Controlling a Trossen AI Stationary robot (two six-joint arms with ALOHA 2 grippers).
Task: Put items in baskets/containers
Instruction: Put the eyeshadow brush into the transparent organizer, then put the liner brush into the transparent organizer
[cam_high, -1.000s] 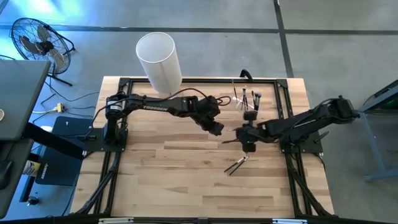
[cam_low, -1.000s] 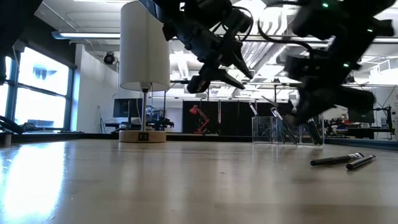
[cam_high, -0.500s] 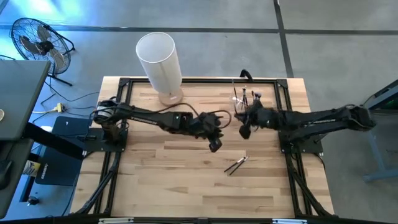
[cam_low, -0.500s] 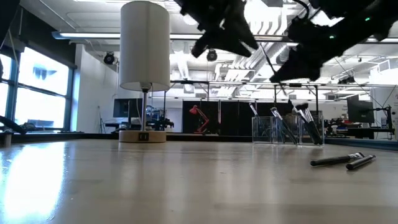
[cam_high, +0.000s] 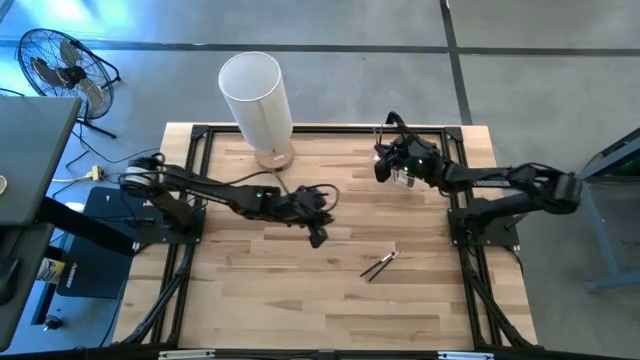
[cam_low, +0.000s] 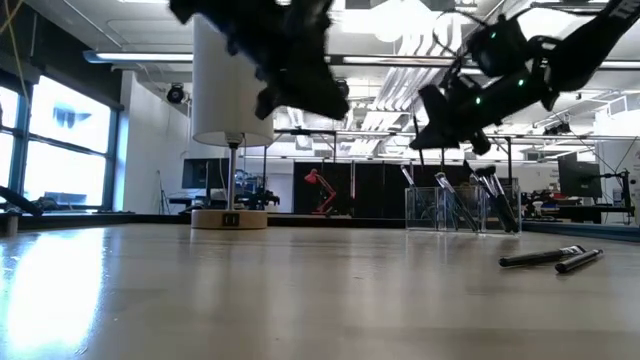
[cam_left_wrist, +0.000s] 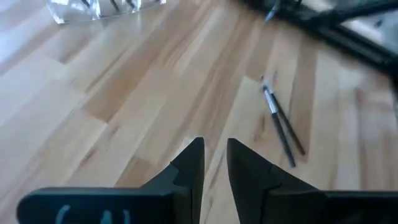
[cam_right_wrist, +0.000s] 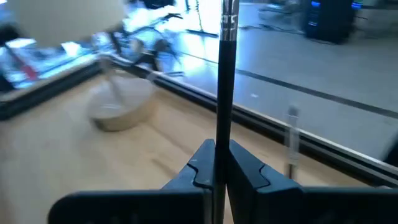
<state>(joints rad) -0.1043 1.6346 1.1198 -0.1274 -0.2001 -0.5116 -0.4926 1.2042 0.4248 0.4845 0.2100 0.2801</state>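
The right gripper (cam_high: 384, 166) has swung to the table's far edge, clamping a brush (cam_right_wrist: 226, 74); left gripper (cam_high: 318, 238), narrowly apart, hangs mid-table.

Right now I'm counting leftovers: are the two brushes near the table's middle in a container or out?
Out. The two brushes lie flat on the bare table, apart from the clear holder.

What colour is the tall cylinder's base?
Tan wood under the white cylinder; the base shows best in the high view.
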